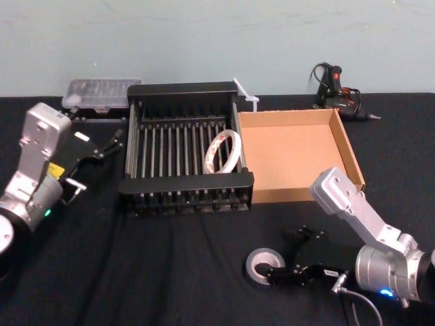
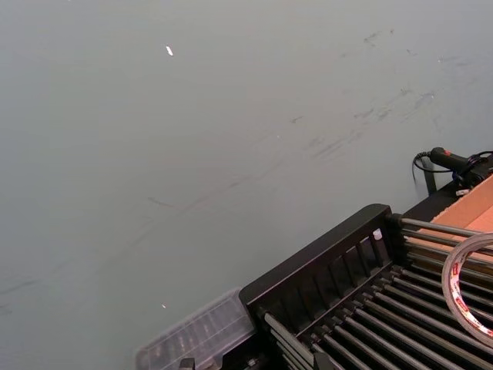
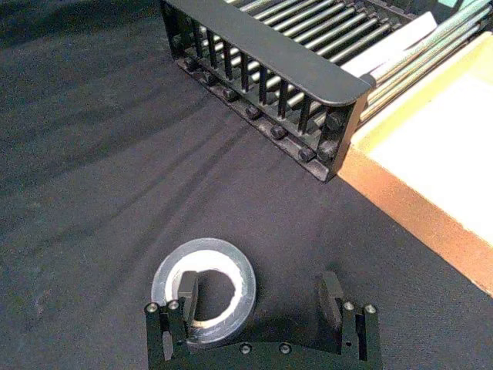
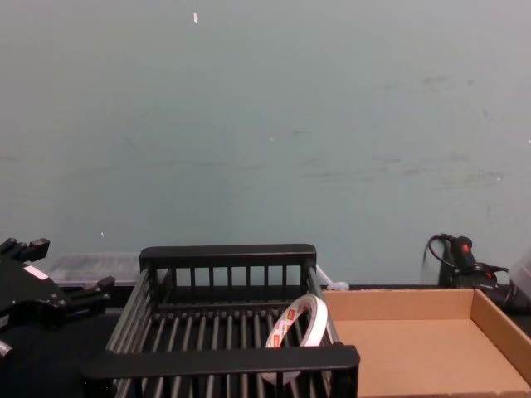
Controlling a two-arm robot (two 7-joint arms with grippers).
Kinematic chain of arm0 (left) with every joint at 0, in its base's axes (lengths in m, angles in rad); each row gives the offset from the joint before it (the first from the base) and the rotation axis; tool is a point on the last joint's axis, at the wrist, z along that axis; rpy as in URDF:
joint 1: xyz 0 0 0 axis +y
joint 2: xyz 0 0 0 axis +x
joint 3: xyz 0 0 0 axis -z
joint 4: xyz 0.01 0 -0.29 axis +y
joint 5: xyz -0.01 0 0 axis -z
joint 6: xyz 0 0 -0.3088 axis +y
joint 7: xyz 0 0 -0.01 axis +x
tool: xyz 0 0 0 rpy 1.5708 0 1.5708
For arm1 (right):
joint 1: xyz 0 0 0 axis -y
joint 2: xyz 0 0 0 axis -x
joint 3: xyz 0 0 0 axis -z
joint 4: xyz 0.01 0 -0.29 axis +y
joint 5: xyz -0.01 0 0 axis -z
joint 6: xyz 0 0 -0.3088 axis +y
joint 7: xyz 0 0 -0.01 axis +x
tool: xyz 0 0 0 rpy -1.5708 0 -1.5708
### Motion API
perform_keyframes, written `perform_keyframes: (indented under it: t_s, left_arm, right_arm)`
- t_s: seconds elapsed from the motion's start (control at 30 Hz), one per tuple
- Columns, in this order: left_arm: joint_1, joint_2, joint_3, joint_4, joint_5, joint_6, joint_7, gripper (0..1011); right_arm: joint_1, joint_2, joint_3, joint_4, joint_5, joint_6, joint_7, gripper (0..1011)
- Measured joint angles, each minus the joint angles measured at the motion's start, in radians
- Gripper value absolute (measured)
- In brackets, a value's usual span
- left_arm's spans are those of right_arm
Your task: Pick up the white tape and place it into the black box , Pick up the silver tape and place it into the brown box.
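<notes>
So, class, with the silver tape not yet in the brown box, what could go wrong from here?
1. The open right gripper has one finger over the hole of the silver tape and the other far outside it. Closing may shove the roll across the cloth or grip it crooked.
2. The near wall of the brown box stands in the way, so a low carry might clip it.

Setting: robot test bench, lab or workshop type. Evidence, head view:
- table [image 1: 170, 272] draped in black cloth, filling the lower part of the frame
- bare pale grey-green wall [image 1: 204, 41] across the top, scuffed and marked
- corded hand tool [image 1: 336, 92], glue-gun shape, upper right by the wall
- clear plastic case [image 1: 102, 94] of small parts, upper left
- metal left arm [image 1: 37, 163] at the left edge, right arm [image 1: 360, 217] at lower right
</notes>
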Motion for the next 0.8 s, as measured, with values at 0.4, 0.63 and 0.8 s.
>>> perform_keyframes:
  t_s: [0.4,0.63,0.8]
  left_arm:
    - [0.0,0.0,0.0,0.0,0.0,0.0,0.0,1001]
    - [0.0,0.0,0.0,0.0,0.0,0.0,0.0,1001]
    - [0.0,0.0,0.0,0.0,0.0,0.0,0.0,1001]
  right_arm:
    - [0.0,0.0,0.0,0.0,0.0,0.0,0.0,979]
    - [0.0,0.0,0.0,0.0,0.0,0.0,0.0,821]
    - [0.0,0.0,0.0,0.0,0.0,0.0,0.0,651]
